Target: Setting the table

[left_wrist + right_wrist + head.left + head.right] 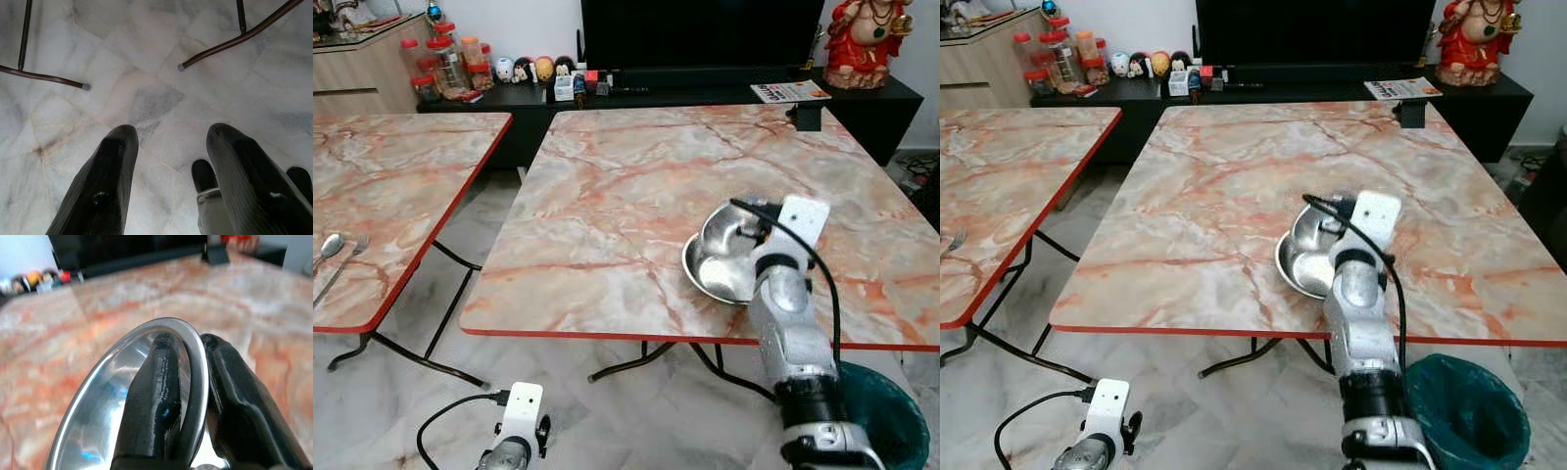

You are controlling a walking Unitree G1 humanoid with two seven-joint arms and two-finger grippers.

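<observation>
A steel bowl [720, 264] is carried near the front edge of the red-edged marble table [626, 186], a black block [809, 117] stands at its far right corner, and a spoon [328, 247] and fork [344, 264] lie on the second table [401, 166] to the left.

A polished metal bowl [720, 264], mirror-bright, is held up near the front edge of a table [607, 196] with a smooth, glossy marble-patterned top and red rim. Glossy black fingers [161, 396] of the right gripper [193, 382] pinch its rim. The floor [146, 98] is smooth pale marble tile.
</observation>
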